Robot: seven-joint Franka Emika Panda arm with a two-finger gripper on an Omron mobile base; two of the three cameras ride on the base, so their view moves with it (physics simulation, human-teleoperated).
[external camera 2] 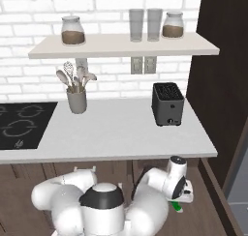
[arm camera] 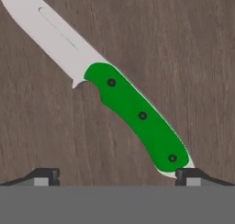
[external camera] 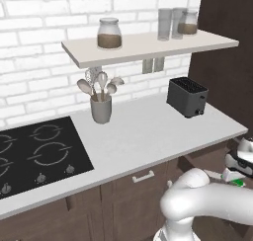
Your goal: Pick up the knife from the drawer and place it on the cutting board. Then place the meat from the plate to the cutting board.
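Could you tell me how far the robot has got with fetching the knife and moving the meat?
Done: nothing is moved yet. In hand: the open end effector hangs just above the knife, which lies flat on the drawer floor, one fingertip beside the butt of the green handle. Left: grip the knife, lift it, set it on the cutting board, then move the meat there.
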